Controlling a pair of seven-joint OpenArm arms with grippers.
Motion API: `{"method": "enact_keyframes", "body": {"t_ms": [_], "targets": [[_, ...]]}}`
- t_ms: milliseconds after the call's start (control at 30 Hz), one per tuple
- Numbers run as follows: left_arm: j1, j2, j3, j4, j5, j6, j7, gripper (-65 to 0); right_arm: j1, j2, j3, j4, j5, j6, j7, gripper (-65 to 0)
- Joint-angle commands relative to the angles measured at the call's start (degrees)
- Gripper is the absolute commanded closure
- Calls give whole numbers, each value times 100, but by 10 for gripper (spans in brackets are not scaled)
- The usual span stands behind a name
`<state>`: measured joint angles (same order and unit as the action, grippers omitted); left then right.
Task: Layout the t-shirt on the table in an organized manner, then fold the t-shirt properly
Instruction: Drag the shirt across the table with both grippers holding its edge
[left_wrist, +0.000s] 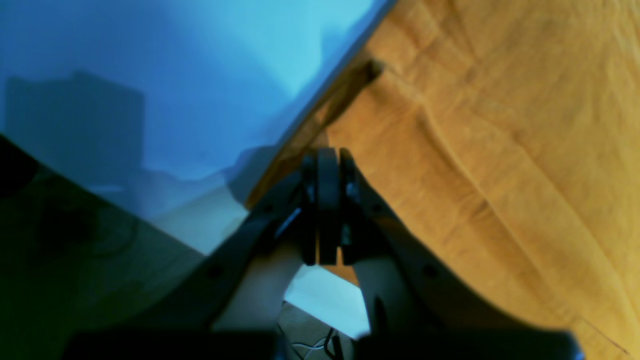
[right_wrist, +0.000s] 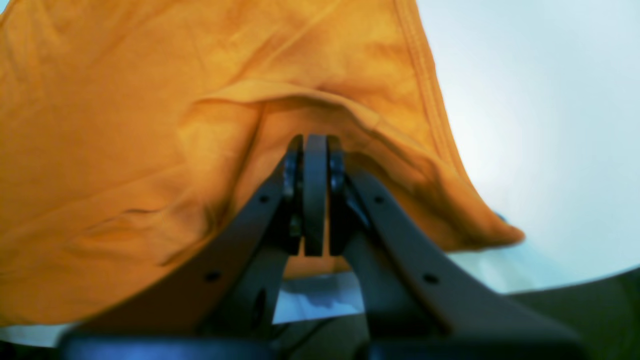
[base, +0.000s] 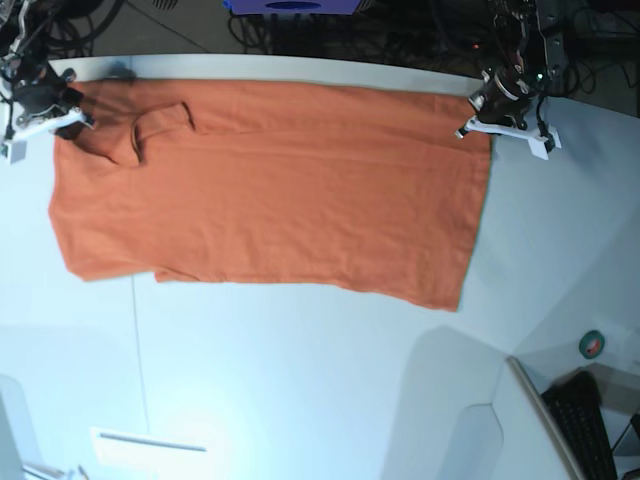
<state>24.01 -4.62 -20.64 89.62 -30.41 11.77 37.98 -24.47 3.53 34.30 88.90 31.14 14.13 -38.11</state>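
A: T-shirt (base: 280, 190), orange, spread wide across the far half of the table (base: 300, 370), top edge close along the far rim; hem end reaching further toward the near side than the collar end, with a small rumple by the neck
B: Grips?
A: Left gripper (base: 495, 115) pressed shut on the hem corner, right gripper (base: 50, 115) pinched on cloth at the neck end. Same in both wrist views: pads together, orange fabric bunched round them
B: Step in hand, by the look of it: stretching the top edge taut to finish the layout. Advice?
A: Pull both ends apart evenly, low over the surface, just enough to draw out the wrinkles. Then lower together and release together, so that neither corner flips back
B: Room?
A: Almost none behind, with the far rim right at the cloth and cables (base: 330, 30) beyond. Plenty of bare tabletop toward the near side, so probably better to drag the whole shirt that way before folding. Steer clear of the keyboard (base: 585, 425) and green tape roll (base: 593, 344) off the near corner on the left arm's side
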Motion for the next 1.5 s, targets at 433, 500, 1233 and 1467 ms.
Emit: {"method": "enact_keyframes", "body": {"t_ms": [433, 500, 1233, 1467], "targets": [[-49, 150, -59, 598, -101, -21, 365, 0, -54, 29, 90, -183, -586, -2, 61, 0], [-190, 141, -59, 255, -101, -21, 356, 0, -10, 29, 90, -341, -586, -2, 105, 0], [153, 62, -59, -123, -93, -21, 347, 0, -318, 82, 143, -974, -621, -2, 527, 0], [109, 80, -59, 290, -128, -21, 383, 0, -274, 82, 363, -482, -621, 33, 483, 0]]}}
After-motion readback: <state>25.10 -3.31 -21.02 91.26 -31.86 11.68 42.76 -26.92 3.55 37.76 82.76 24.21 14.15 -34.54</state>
